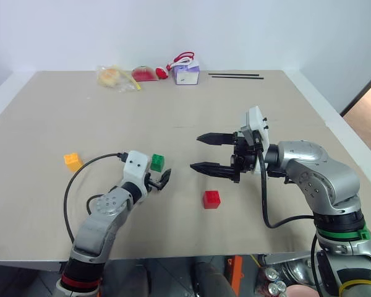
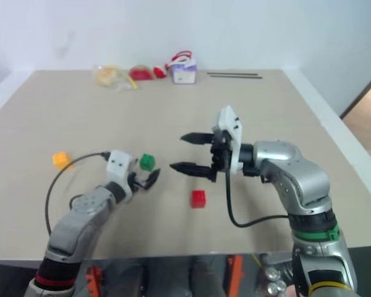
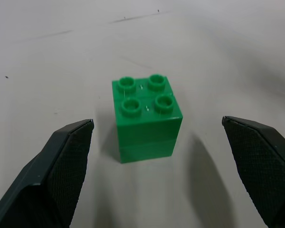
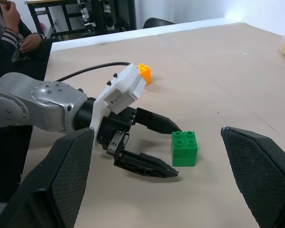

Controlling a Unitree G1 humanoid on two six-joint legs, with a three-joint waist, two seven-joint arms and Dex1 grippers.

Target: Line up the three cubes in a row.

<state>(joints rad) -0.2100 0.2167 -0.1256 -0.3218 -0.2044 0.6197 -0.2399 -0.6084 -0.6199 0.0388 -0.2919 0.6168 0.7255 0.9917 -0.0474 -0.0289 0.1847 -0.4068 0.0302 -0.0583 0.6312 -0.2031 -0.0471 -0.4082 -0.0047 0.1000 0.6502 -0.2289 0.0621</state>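
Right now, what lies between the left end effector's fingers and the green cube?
Nothing: in the left wrist view the green cube stands on bare table just ahead of the open left end effector, untouched by either finger.

I can read no text, number or brand anywhere in front of me. The white housing on my left wrist carries a small label, but its print is too fine to make out. The purple-and-white box at the far edge of the bench has markings on its face that I cannot make out either.
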